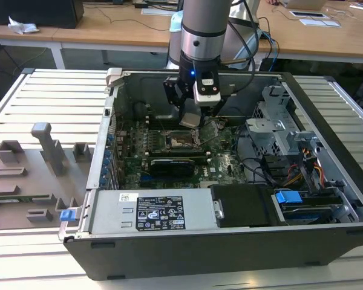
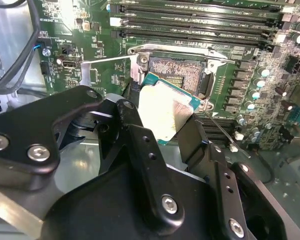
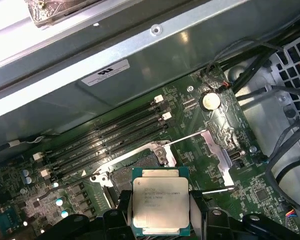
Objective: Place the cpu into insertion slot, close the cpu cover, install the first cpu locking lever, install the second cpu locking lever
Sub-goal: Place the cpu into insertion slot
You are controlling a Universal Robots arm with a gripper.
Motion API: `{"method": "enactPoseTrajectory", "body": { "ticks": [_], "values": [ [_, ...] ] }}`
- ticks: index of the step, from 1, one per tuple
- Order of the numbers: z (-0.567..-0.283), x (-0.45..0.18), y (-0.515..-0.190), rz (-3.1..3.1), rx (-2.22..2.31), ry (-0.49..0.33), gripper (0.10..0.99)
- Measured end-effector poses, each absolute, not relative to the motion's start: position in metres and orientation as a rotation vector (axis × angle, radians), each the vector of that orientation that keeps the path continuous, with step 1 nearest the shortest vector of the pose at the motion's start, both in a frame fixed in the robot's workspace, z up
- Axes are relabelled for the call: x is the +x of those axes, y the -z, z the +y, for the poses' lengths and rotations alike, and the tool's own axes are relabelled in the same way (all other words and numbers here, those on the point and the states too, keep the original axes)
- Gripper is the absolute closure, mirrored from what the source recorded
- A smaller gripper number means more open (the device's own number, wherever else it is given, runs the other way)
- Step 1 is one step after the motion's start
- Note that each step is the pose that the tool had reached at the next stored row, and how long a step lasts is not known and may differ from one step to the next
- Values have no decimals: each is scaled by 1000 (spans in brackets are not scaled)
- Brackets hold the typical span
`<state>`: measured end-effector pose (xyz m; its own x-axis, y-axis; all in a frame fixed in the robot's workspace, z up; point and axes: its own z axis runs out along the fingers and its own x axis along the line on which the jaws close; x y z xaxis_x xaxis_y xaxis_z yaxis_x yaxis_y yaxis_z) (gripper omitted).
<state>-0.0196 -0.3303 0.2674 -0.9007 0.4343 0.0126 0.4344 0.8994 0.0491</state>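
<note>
Second wrist view: gripper [image 2: 162, 127] clamps cpu [image 2: 167, 102], seemingly above insertion slot [image 2: 180, 75]; memory slots [image 2: 190, 22] beyond

arm [image 1: 201, 24]: single, upright, silver-grey, pointed straight down | wrist [image 1: 196, 51]: black band with a lit blue dot, in line with arm | gripper [image 1: 190, 116]: black, two-fingered, aimed downward | fingers [image 2: 140, 145]: black bolted links, one each side, pressed against opposite edges of cpu [image 3: 159, 207], pale metal top facing the wrist

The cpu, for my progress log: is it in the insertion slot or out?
Out. The gripper holds the cpu between its jaws; the insertion slot lies bare.
</note>
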Motion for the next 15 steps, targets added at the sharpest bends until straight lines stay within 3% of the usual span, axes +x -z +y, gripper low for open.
{"method": "enactPoseTrajectory", "body": {
  "ticks": [15],
  "values": [
    [-330, -20, -267, -3014, -906, 51, 545]
  ]
}}
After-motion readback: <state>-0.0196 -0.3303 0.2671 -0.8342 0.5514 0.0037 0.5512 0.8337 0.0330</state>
